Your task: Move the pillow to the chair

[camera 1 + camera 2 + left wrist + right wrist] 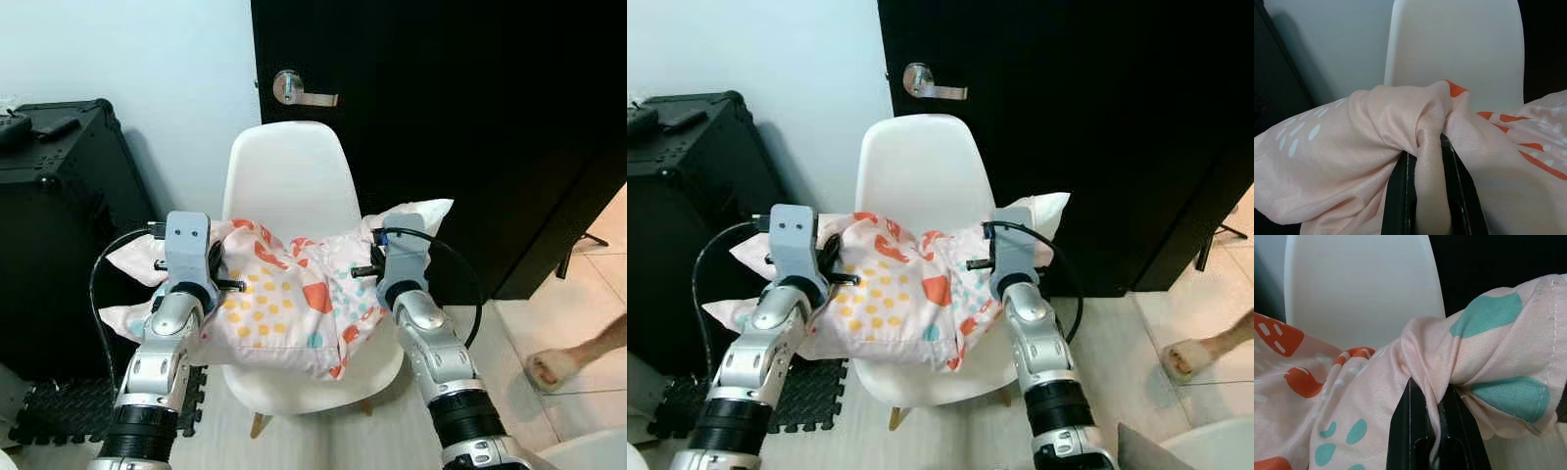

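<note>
Pillow, pale pink with orange and teal prints, hangs over the white chair seat, held up by both pincers. Left pincer pinches a fold of fabric at one end; right pincer pinches a bunched corner at the other. A person's slippered foot stands nearby.

pale pink pillow here, printed with orange-red blotches, yellow dots and teal spots, plus white dashes at its left end. white moulded chair behind it, on light wooden legs. black door with a silver lever handle. black case on the left, pale blue-white wall, black fingers against the pink cloth.
</note>
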{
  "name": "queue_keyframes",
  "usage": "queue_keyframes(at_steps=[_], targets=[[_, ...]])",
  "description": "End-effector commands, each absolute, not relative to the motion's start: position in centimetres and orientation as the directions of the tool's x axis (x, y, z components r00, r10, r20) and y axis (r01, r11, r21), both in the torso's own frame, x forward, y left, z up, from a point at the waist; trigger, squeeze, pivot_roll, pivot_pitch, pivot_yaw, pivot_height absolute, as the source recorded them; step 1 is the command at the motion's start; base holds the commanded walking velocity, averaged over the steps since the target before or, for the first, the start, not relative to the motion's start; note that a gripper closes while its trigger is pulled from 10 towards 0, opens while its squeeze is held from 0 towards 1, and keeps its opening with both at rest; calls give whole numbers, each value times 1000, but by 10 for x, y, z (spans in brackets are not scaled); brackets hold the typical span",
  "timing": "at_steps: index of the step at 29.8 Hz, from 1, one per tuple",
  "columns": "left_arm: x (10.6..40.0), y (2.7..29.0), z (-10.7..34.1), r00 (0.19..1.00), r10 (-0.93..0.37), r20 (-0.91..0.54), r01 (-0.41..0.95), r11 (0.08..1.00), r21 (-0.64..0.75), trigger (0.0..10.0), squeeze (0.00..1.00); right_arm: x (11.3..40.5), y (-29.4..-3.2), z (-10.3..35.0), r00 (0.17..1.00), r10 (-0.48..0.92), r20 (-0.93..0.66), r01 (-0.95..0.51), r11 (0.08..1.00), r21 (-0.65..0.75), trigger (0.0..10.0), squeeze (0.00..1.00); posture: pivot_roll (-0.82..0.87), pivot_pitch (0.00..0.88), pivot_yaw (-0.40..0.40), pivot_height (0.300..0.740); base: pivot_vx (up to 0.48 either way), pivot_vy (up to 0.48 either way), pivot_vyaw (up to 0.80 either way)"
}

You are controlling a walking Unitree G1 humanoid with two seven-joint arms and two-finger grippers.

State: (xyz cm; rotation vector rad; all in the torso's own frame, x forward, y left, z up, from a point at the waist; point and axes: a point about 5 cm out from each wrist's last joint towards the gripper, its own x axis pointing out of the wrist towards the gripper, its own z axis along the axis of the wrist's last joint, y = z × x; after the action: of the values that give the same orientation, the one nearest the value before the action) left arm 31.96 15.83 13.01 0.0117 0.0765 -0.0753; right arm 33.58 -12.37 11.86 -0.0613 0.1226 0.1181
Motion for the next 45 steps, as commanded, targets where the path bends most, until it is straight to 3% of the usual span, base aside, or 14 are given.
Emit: queue_keyframes(at_steps=[1,27,45], targets=[[321,156,131,993,-82,-79,85,996,29,10000,0,338,-116,127,984,153,-96,-158,987,-43,10000,0,35,28,40,646,0,0,0],[324,163,132,998,-32,-63,34,998,44,10000,0,348,-109,133,975,204,-87,-212,973,-94,10000,0,30,31,32,627,0,0,0],[354,193,156,1000,14,13,-17,976,215,10000,0,374,-104,144,970,228,-79,-234,968,-84,10000,0,24,126,-5,612,0,0,0]])
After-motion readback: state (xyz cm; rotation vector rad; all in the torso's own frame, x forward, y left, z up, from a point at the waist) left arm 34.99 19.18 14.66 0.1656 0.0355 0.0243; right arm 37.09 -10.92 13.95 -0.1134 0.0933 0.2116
